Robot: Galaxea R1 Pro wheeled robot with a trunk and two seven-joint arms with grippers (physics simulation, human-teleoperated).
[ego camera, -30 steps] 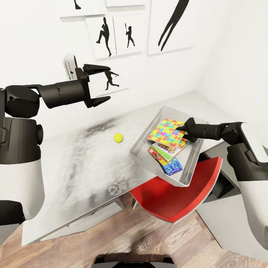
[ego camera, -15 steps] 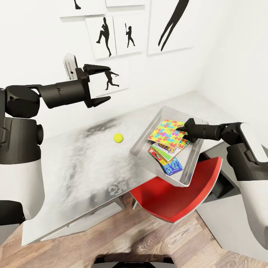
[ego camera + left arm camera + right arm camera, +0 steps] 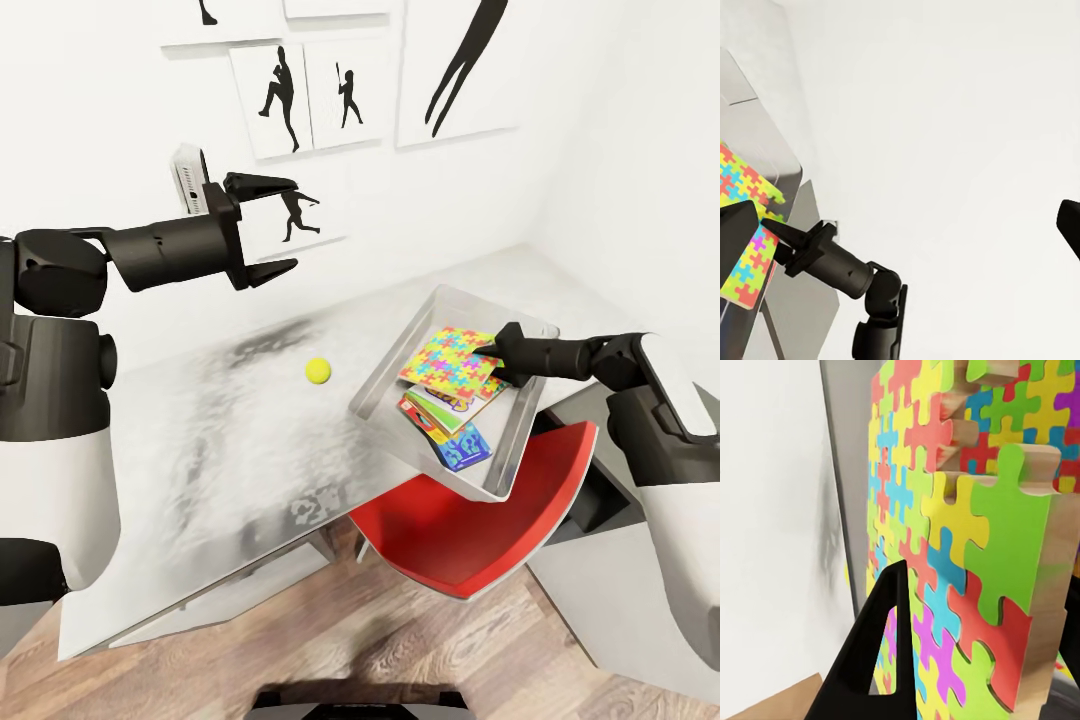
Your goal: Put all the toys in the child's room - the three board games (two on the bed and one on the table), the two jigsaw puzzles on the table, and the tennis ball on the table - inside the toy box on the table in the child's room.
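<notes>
Head view: the right claw [image 3: 497,352] reaches into the toy box [image 3: 395,353], a light grey box sitting on the pale surface [image 3: 220,440] with one end hanging out over a red chair [image 3: 470,530]. Its fingers are closed on the right edge of the top jigsaw puzzle [image 3: 450,362], which sits tilted, its gripped side raised above the things under it. Beneath that puzzle lie a second puzzle, of which just a corner shows, a yellow-and-red game box with a green edge [image 3: 442,409], and a smaller blue game box [image 3: 463,446] nearest the chair. The tennis ball [image 3: 318,371] rests on the surface just beside the toy box's outer wall, apart from it. The left claw [image 3: 275,225] hangs well above the surface, near the white wall with its black silhouette pictures [image 3: 300,95], jaws spread wide and holding nothing. In the right wrist view the jigsaw puzzle [image 3: 967,547] stands close before the camera, its wooden edge visible, with one dark finger [image 3: 870,660] laid against its coloured face. In the left wrist view the right claw [image 3: 776,232] shows gripping the puzzle [image 3: 750,232] over the toy box [image 3: 757,135], and the left claw's own fingertips [image 3: 735,232] stand far apart at the picture's two sides.
</notes>
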